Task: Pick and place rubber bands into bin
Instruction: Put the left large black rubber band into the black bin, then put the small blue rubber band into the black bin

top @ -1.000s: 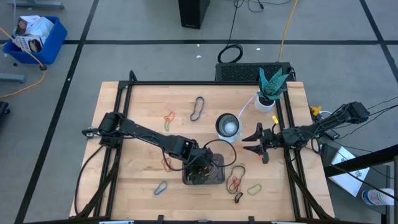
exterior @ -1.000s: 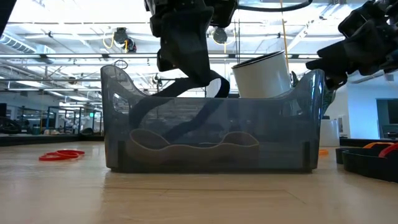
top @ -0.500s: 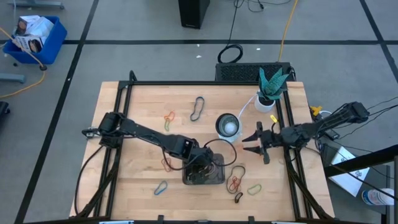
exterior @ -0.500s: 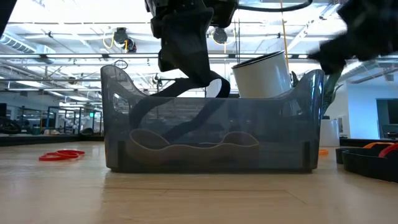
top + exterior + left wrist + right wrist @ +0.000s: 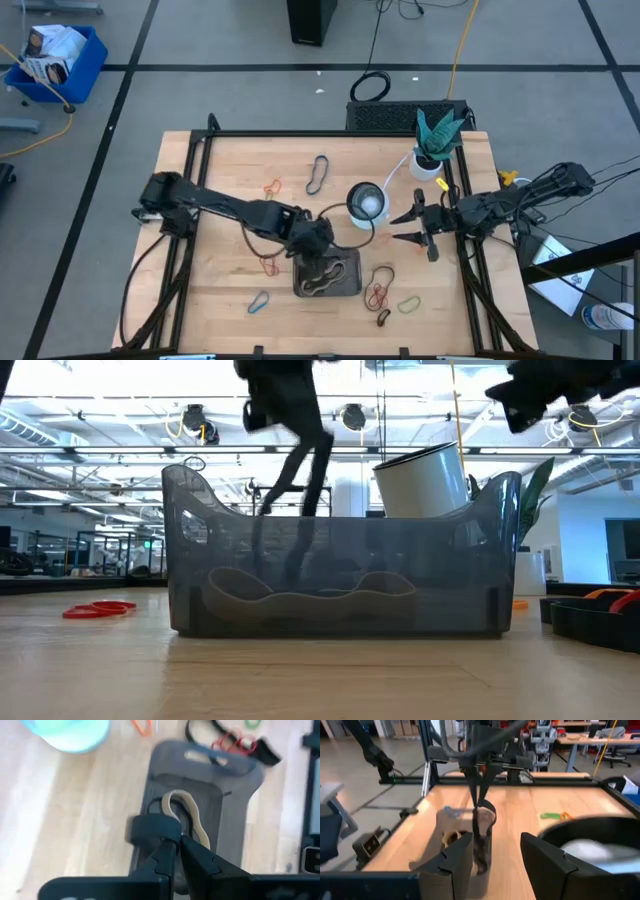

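Observation:
The dark grey bin [image 5: 328,275] sits near the table's front centre with a tan rubber band [image 5: 192,815] lying in it. My left gripper [image 5: 318,237] hovers over the bin's far edge, shut on a black rubber band [image 5: 300,490]. My right gripper [image 5: 405,226] hovers open and empty to the right of the bin, by the cup; its fingers show spread in the right wrist view [image 5: 497,862]. Other rubber bands lie loose on the table: black [image 5: 318,173], orange and green [image 5: 272,189], red [image 5: 377,295], green [image 5: 408,303]. My left gripper pinches the black band's upper end [image 5: 156,827] between its two shut fingers, which come from above and point down. The band hangs below the fingers in long thin strands [image 5: 480,815], and its lower end reaches down inside the bin [image 5: 290,565].
A round white-and-silver cup [image 5: 366,202] stands just beyond the bin, between the two grippers. A white plant pot [image 5: 428,160] stands at the far right. More bands lie left of the bin [image 5: 268,262] and at the front [image 5: 259,301], [image 5: 383,317].
My left gripper has risen out of the bin and gone toward the table's far edge, still shut on the black band. The band, looped inside the bin before, is now drawn out into long hanging strands. My right gripper has risen a little.

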